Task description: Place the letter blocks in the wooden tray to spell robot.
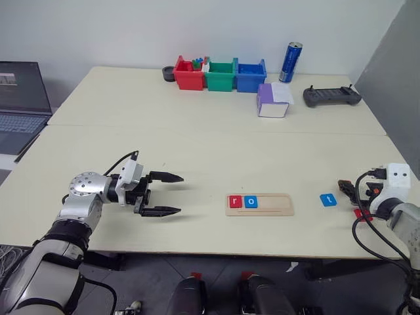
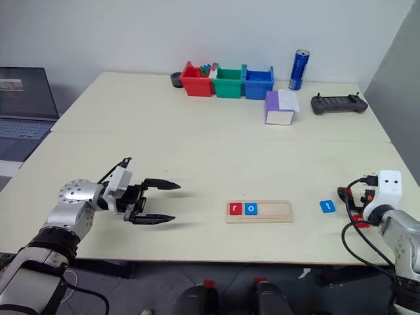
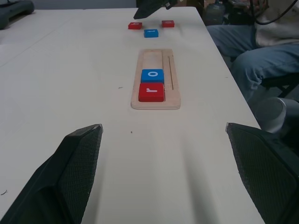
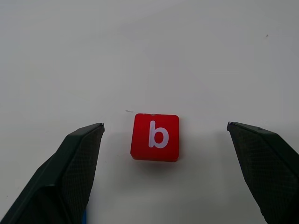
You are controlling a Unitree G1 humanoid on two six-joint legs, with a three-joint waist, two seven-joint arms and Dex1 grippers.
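On the table [image 1: 197, 151], seen from the head, the tray [image 1: 260, 204] lies near the front edge, with a red r block [image 1: 235, 201] and a blue o block [image 1: 251, 201] side by side at its left end; the rest of its groove is bare. A blue t block [image 1: 328, 199] lies flat to the right of the tray, apart from it. The left gripper [image 1: 165, 194] hangs over the table well left of the tray, pointing toward it, fingers spread and holding nothing. The right gripper [image 1: 351, 197] is at the table's right edge, just beyond the t block. At the far side stand a red bin [image 1: 188, 75], green bin [image 1: 220, 76] and blue bin [image 1: 251, 75] in a row, a blue can [image 1: 291, 62], a purple-and-white box [image 1: 273, 100] and a dark controller [image 1: 331, 96].

From the left wrist, the tray runs away between the spread fingers [image 3: 74, 172], r nearest, o behind it. Beyond the tray lie a blue block and two red ones, letters unreadable.

From the right wrist, a red b block [image 4: 155, 137] lies flat on the table between the wide-apart fingers [image 4: 70, 172], touching neither.
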